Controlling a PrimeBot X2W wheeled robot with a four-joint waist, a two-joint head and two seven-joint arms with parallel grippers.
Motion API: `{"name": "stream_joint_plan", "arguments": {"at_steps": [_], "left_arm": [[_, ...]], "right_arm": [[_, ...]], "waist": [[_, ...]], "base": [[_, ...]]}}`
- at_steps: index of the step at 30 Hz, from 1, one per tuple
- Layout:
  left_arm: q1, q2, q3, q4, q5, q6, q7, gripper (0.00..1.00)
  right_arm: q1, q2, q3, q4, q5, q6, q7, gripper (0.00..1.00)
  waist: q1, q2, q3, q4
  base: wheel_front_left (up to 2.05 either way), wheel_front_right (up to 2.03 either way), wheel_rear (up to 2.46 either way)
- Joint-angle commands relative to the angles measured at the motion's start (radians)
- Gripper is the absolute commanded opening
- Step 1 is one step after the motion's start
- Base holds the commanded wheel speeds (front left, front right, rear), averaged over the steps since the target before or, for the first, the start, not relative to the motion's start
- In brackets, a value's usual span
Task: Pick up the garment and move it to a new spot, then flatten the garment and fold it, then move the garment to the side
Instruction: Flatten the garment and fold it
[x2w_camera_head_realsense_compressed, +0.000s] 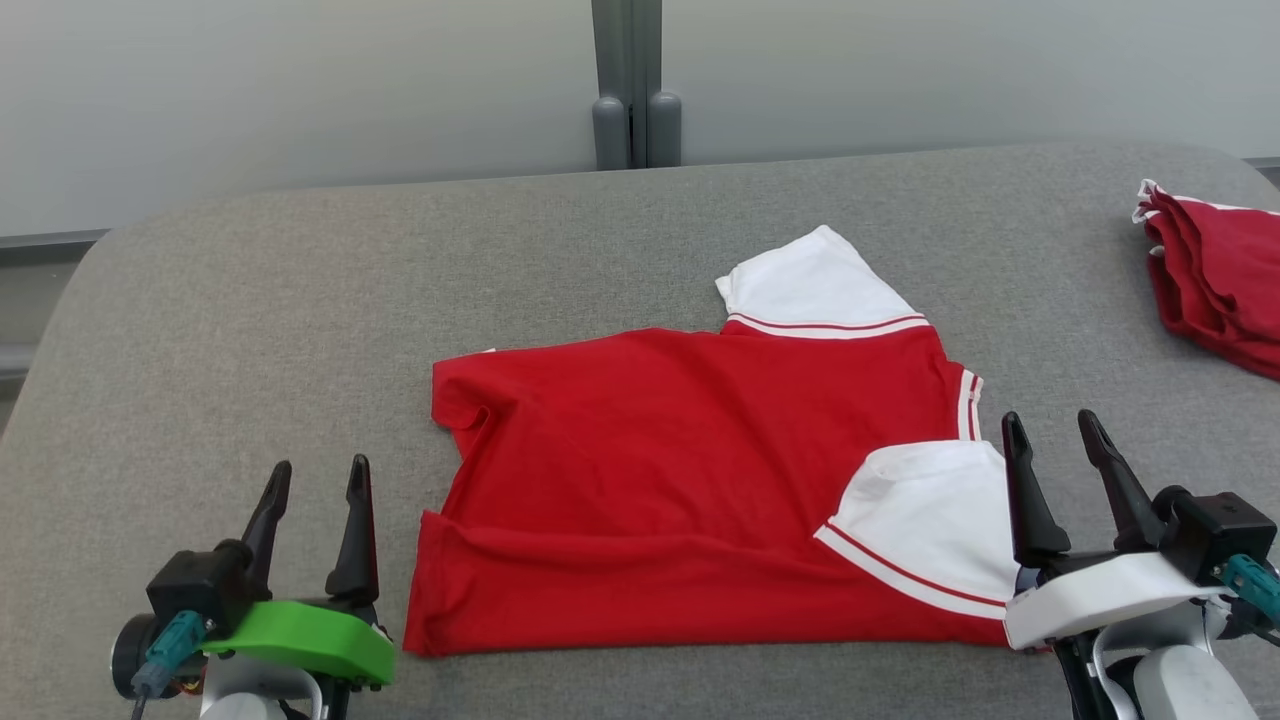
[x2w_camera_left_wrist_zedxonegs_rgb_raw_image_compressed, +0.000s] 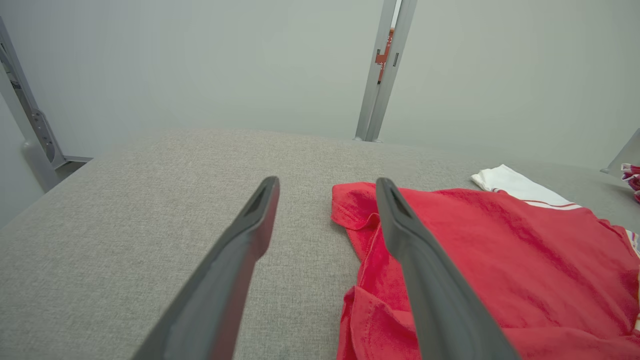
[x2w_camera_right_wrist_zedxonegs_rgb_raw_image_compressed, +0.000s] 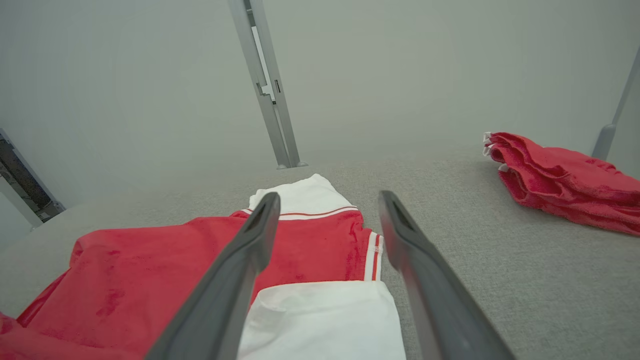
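The garment is a red shirt with white sleeves, lying spread and partly folded in the middle of the grey table. One white sleeve points toward the far side and the other lies folded over its near right corner. My left gripper stands open just left of the shirt's near left corner, holding nothing. At the shirt's near right corner my right gripper is open and empty beside the folded sleeve. The left wrist view shows the red cloth under the right finger; the right wrist view shows the sleeve between the fingers.
A second red garment lies bunched at the far right edge of the table, seen also as a red heap in the right wrist view. A grey post rises behind the table's far edge. Bare grey cloth surface lies to the left.
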Motion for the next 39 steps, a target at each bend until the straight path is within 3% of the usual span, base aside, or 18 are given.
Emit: {"name": "stream_joint_plan", "arguments": {"at_steps": [1,22,34,39], "left_arm": [[-0.019,0.007,0.013,-0.009,0.014,0.005,-0.002,1.00],[-0.008,-0.015,0.095,0.012,0.106,-0.040,-0.003,1.00],[-0.036,-0.024,0.100,0.053,0.122,-0.059,-0.003,1.00],[-0.090,-0.003,0.079,0.100,0.133,-0.074,-0.003,1.00]], "right_arm": [[-0.017,0.004,0.005,0.001,-0.015,0.000,-0.016,1.00],[-0.030,0.022,0.005,0.056,-0.090,0.000,-0.064,1.00],[-0.051,0.019,0.005,0.070,-0.099,0.000,-0.064,1.00],[-0.095,0.000,0.009,0.090,-0.106,0.000,-0.060,1.00]], "waist": [[0.0000,0.0000,-0.001,-0.001],[0.0000,0.0000,-0.012,-0.005],[0.0000,0.0000,0.002,-0.003],[0.0000,0.0000,0.024,-0.002]], "base": [[0.00,0.00,0.00],[0.00,0.00,0.00],[0.00,0.00,0.00],[0.00,0.00,0.00]]}}
